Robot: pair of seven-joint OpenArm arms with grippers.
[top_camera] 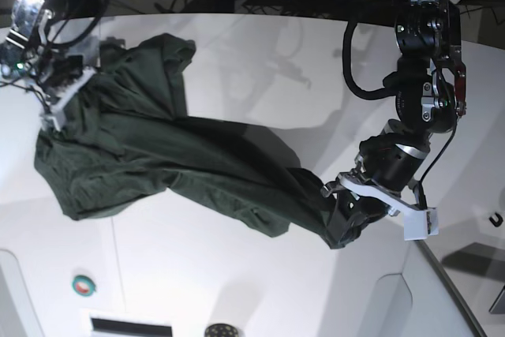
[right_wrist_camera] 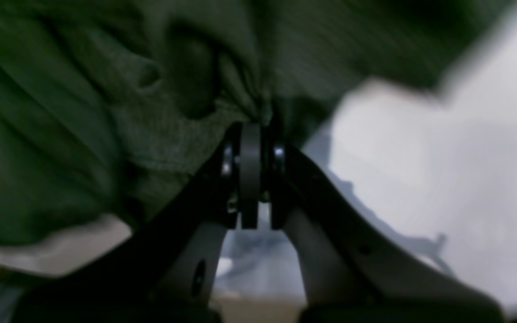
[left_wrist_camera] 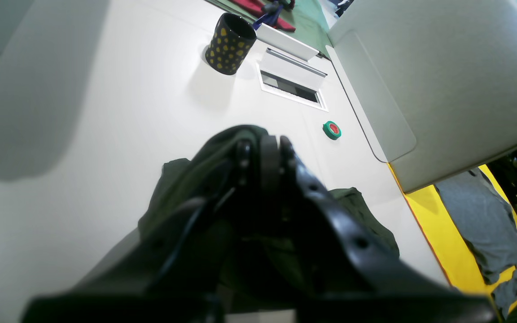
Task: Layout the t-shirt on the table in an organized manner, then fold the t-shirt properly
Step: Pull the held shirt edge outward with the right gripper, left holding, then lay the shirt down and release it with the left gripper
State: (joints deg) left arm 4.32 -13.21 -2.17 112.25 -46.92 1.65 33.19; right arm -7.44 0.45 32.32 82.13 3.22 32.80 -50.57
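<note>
The table (top_camera: 237, 290), broad and white, carries nearly everything here, and the t-shirt (top_camera: 181, 163) is stretched across it as a long, rumpled dark green band running from the far left corner of the base view down toward the near right. That diagonal is the garment's long axis for now, and each end of it sits at an arm. The right gripper (right_wrist_camera: 250, 134) has its jaws pressed together on a bunched fold of cloth at the upper end, the fabric gathered just above its tips in its wrist view. The left gripper (left_wrist_camera: 263, 148) is likewise closed, pinching the lower end of the shirt, with green cloth spilling to both sides of it. Since both ends are held, the coming move probably depends on pulling the two arms apart along that diagonal to draw the wrinkled middle flat. Smaller things lie well apart: a spotted cup (left_wrist_camera: 230, 43) and a green roll of tape (left_wrist_camera: 332, 130).
</note>
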